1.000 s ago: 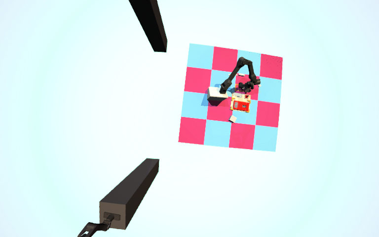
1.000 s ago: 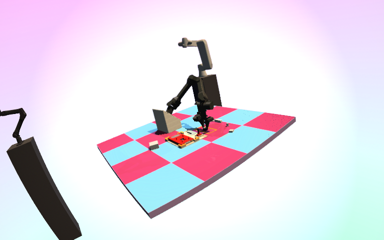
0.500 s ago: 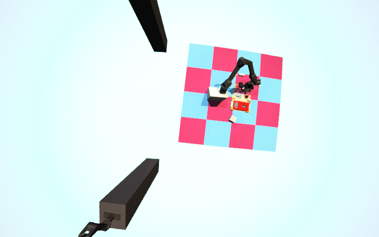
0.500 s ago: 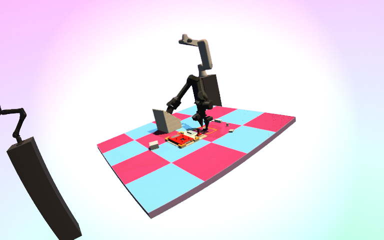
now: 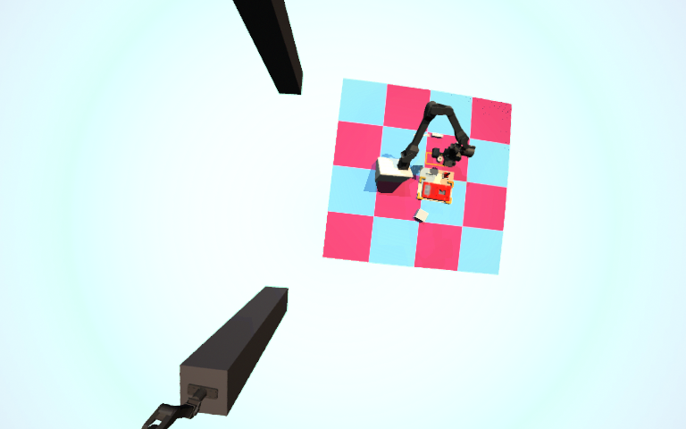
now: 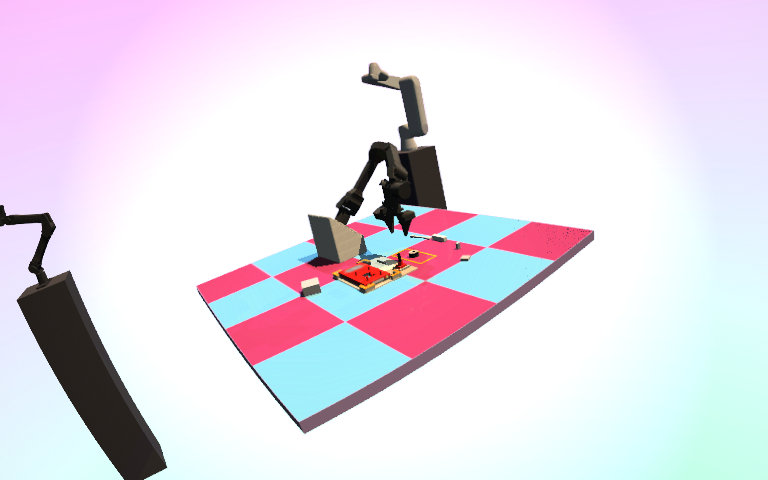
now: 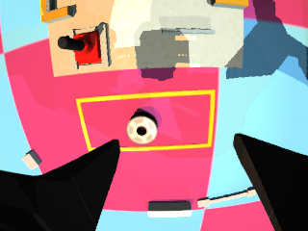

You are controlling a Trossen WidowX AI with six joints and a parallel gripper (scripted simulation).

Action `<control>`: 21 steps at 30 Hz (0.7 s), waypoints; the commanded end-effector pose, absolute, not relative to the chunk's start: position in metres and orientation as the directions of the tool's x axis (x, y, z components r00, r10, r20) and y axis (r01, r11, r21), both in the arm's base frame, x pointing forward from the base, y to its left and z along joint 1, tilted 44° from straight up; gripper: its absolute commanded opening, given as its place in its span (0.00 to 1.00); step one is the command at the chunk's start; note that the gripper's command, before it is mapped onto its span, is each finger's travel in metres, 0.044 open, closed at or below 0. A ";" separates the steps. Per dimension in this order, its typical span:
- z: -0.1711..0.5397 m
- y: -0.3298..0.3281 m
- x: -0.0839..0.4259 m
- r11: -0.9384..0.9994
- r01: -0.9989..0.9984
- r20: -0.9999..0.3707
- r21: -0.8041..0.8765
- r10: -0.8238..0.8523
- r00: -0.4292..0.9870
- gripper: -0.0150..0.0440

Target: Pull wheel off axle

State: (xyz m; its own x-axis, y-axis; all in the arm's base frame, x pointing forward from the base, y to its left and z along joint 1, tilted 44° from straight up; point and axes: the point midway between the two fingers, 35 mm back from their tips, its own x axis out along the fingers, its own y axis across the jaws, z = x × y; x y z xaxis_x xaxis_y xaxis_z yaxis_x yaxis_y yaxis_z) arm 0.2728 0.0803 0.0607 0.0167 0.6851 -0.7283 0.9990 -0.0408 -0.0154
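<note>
The wheel [image 5: 439, 158] [image 6: 414, 253] [image 7: 141, 138], pale on top with dark sides, lies flat inside the yellow outline of the marked area [image 6: 427, 260] [image 7: 144, 95], clear of its lines. The upright axle [image 6: 399, 259] [image 7: 72, 43] is a bare black peg on a red base at the edge of the pale plate. My gripper [image 6: 398, 233] [image 7: 177, 142] is open and empty. It hangs above the wheel and the marked area, touching nothing. In the wrist view the wheel shows between the fingertips, nearer the left one.
The red board [image 5: 435, 192] [image 6: 362, 274] adjoins the pale plate [image 7: 120, 60]. A white block [image 5: 421, 215] [image 6: 310, 286] stands beyond it. On the marked area's other side lie a dark and white block [image 6: 438, 237] [image 7: 169, 207] and a thin rod [image 7: 228, 196]. A small block [image 7: 32, 159] lies left in the wrist view.
</note>
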 end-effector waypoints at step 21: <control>0.067 0.056 0.227 -0.041 0.999 -0.725 -0.013 0.688 0.019 1.00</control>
State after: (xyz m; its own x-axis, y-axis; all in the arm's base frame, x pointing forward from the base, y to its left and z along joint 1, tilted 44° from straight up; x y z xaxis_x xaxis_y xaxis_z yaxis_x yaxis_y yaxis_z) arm 0.2284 0.0557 0.0669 0.0200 0.6901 -0.7234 0.9990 -0.0433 -0.0137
